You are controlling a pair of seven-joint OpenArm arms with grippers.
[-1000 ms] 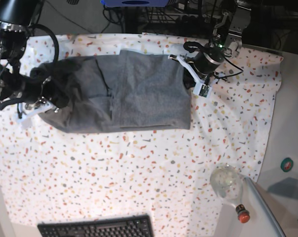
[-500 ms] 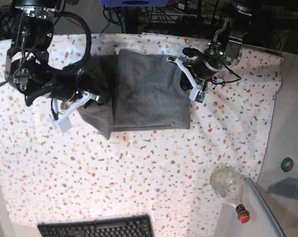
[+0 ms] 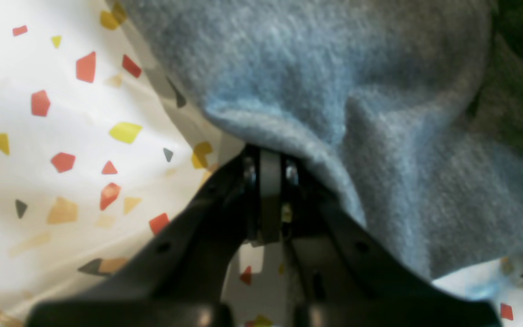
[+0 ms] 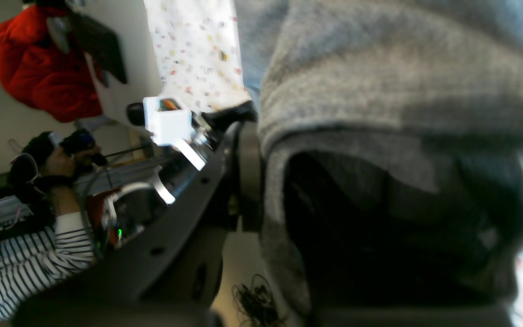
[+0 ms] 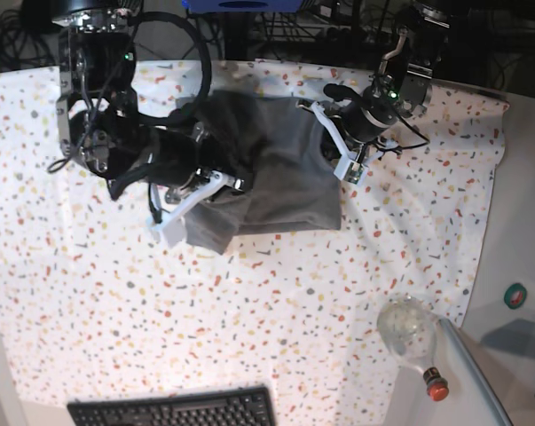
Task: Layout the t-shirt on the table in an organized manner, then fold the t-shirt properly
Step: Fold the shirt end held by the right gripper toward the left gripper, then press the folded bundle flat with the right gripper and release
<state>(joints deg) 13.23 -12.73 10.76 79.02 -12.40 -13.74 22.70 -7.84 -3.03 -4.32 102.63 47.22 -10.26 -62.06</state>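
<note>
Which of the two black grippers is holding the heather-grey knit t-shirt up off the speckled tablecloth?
The right gripper: it is shut on the heather-grey knit t-shirt, lifting that side. The left gripper pinches the opposite edge low at the cloth.

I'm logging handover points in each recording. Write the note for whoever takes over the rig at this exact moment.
Left gripper: shut on the t-shirt, pinning its edge near the table at the shirt's right side in the base view.
Right gripper: shut on the t-shirt, holding a raised side over the middle.
Done: shirt lies on the table, one fold partly carried across.
Left: lay the carried side flat, release, finish the remaining folds. A keyboard and a bottle sit nearer the front edge.
</note>
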